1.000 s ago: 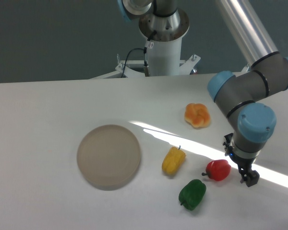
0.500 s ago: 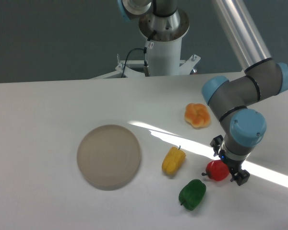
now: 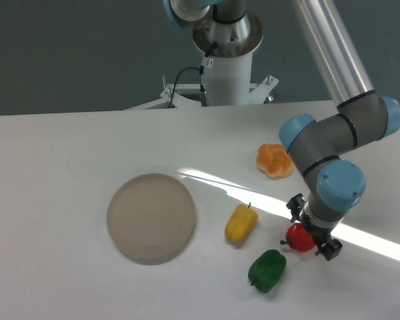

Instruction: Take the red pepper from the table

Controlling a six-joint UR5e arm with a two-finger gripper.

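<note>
red pepper [image 3: 299,239], white table [image 3: 53,160]

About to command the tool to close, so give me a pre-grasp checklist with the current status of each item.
1. Tool over the red pepper: ok.
2. Fingers on both sides of the pepper: ok, one upper left, one lower right.
3. Red pepper resting on the table: ok.
4. Green pepper clear of the fingers: ok, though near.
5. Yellow pepper clear: ok.
6. Fingertips low enough: cannot tell.
</note>
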